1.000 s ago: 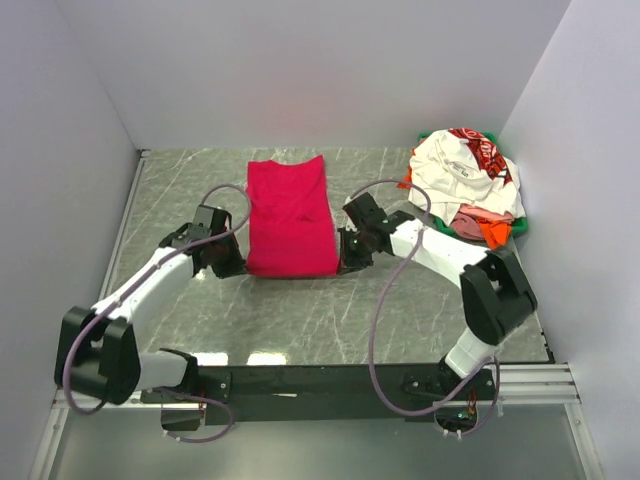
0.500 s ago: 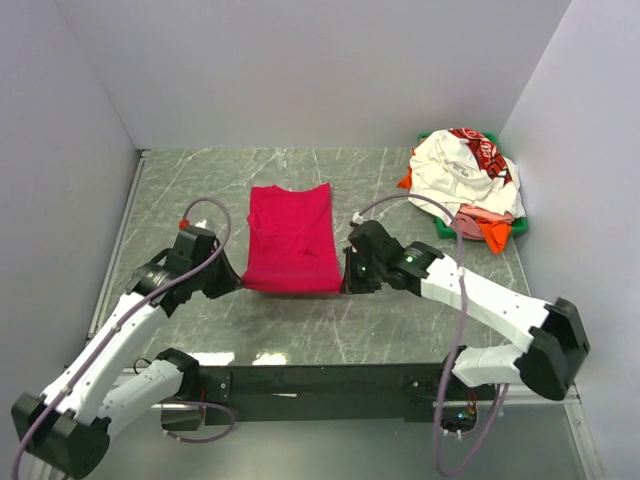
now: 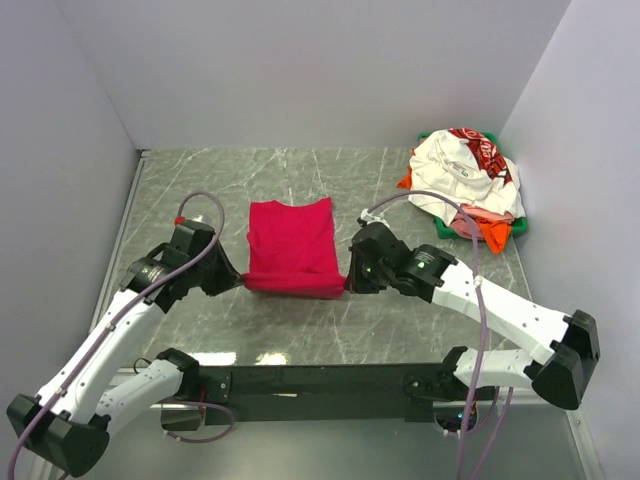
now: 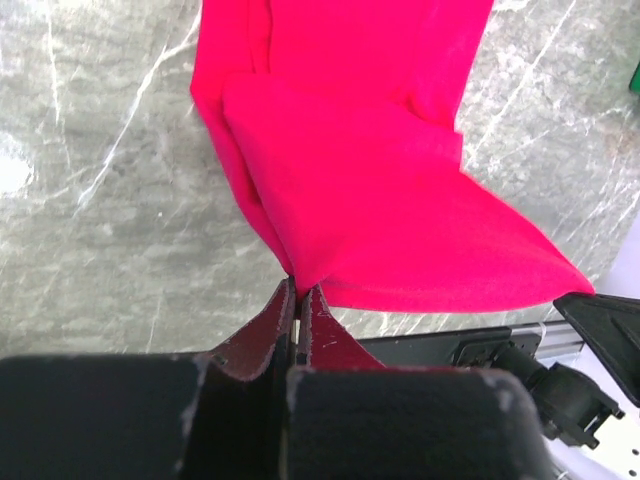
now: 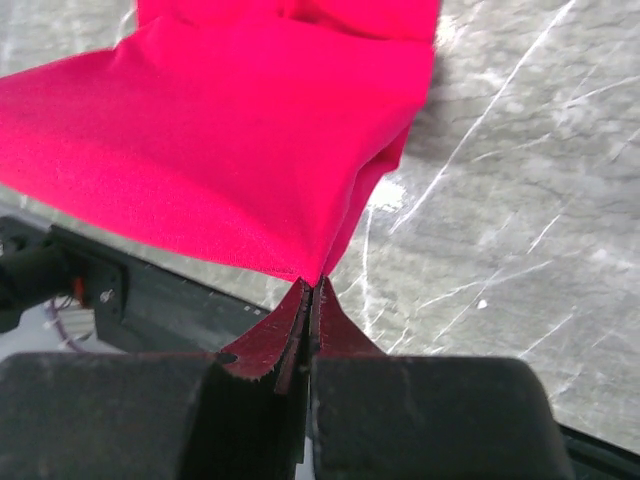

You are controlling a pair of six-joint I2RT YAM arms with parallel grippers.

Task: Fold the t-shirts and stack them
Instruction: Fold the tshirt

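Between left claw (image 4: pixel 297 295), right claw (image 5: pixel 310 290) (clamped), t-shirt (image 3: pixel 292 240)

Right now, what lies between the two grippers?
Only the red shirt: its near edge spans from left gripper to right gripper, seen in the top view.

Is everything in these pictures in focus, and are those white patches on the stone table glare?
Top view: sharp all over, with pale glare on the table near the arms' bases. Left wrist view: the red shirt is crisp, the left gripper near the lens is dark and soft, with glare at the left edge. Right wrist view: likewise, the right gripper is blurred, with bright glare beside the shirt.
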